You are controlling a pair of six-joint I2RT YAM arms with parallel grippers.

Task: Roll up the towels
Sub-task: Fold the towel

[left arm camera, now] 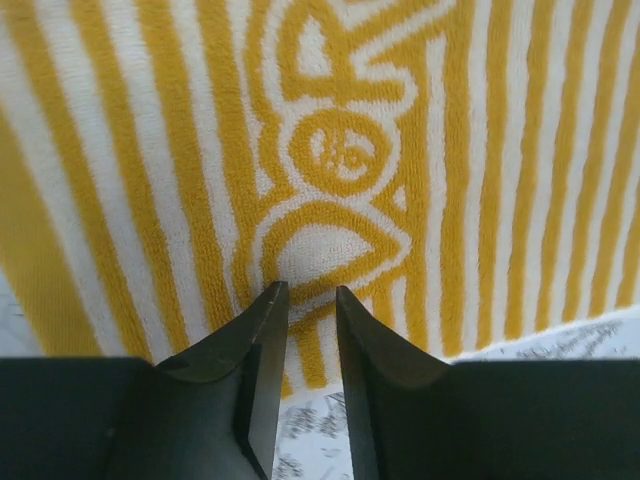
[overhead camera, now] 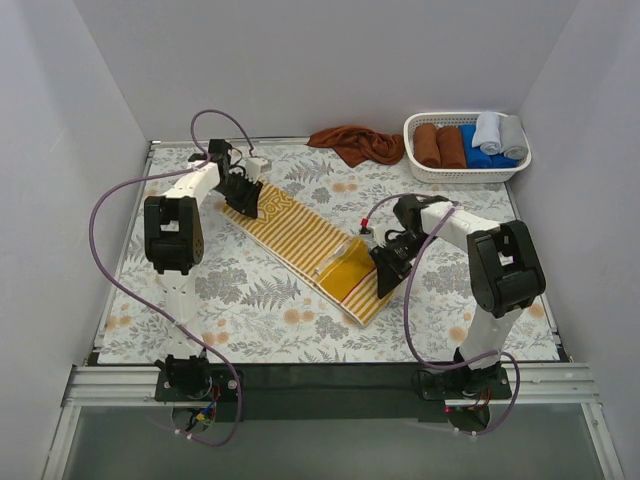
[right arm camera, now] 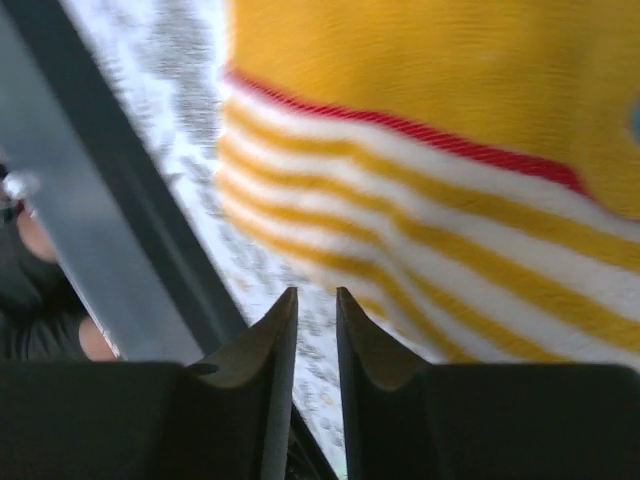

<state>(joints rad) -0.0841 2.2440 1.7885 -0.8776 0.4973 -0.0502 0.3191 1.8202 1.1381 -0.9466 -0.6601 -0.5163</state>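
**Straightening before the first roll.** The mustard-yellow striped towel lies flat and diagonal across the middle of the bench, running from toward the far-left corner to toward the near-right corner. Its near-right end appears turned over on itself, showing a plain yellow panel.

The left gripper sits at the far-left end of this towel. In its wrist view the jaws stand nearly together with a narrow slit, tips at the hem. No cloth is pinched.

The right gripper is at the turned-over end. Its jaws are likewise a slit apart, and the blur hides whether they hold anything.

The rust-brown towel lies crumpled at the far edge, just beside the basket of rolls in the far-right corner, and is not yet rolled.

Judged from this layout, the step in hand is straightening the towel on the bench. The next move calls for swinging that end toward the left, to straighten the towel, while the other end is held down.

No brand or label is legible. The woven ornament of scrolls and rings spells nothing readable, and a thin red line borders the plain panel.
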